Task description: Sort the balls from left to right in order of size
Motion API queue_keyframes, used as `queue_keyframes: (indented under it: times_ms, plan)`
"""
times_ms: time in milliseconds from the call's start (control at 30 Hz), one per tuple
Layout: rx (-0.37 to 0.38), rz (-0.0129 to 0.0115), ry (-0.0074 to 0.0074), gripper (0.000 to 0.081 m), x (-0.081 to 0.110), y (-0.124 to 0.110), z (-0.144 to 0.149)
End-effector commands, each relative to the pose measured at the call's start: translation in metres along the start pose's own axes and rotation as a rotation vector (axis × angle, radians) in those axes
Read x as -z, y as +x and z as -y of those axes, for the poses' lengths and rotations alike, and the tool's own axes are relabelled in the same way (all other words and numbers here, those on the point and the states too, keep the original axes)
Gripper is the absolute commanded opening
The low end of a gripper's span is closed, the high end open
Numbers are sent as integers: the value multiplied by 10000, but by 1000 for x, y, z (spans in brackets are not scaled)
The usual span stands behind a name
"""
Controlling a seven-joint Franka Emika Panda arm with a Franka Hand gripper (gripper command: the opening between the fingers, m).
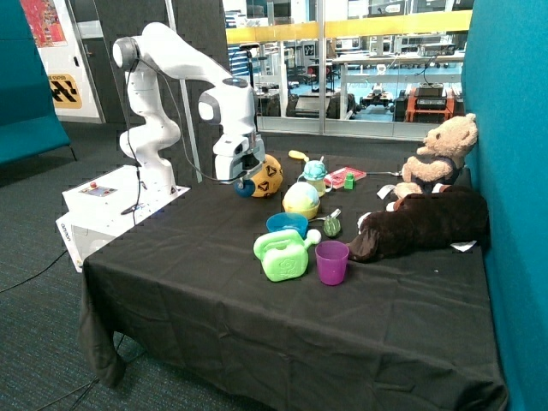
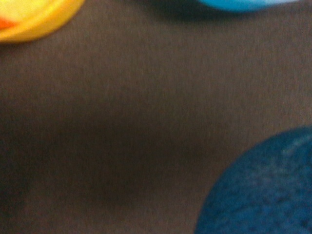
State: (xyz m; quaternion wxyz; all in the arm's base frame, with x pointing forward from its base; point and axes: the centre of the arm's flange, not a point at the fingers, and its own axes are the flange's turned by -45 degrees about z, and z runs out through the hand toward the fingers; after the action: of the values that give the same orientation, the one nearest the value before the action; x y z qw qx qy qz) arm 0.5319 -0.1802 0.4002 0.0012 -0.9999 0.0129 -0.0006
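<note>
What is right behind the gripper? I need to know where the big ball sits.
Behind the gripper sits the large yellow-orange ball, partly covered by it. A small dark blue ball lies at the gripper's tip. The fingers are hidden.

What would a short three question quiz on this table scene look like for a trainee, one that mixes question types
1. True or false: the pastel ball sits on the rim of the blue bowl.
2. Which thing is the gripper right at? A the small blue ball, B the purple cup, C the teddy bear.
3. Fill in: the large yellow-orange ball lies just behind the ___ blue ball.

Key: 1 false, it lies behind the bowl. 2 A. 3 small.
</note>
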Motion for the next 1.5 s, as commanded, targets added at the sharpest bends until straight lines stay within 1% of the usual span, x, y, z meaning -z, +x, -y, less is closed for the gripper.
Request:
queue_keyframes:
  times_ms: [0,167,233,467,567,967,1200,1467]
  plan:
    - [-247,11,-25,0,-10,-33,0]
    - [-397,11,-25,0,-17,-44,-5]
    - [-319,11,-25,0,-20,-46,-9]
    - [-490,10,-25,0,-33,-53,-21]
    - [-581,10,-25,0,-40,-59,-26]
    - [-682,10,-25,0,-55,-71,-33]
    - [-665,10,-25,0,-64,-70,-32]
    - [-500,10,-25,0,-77,-62,-24]
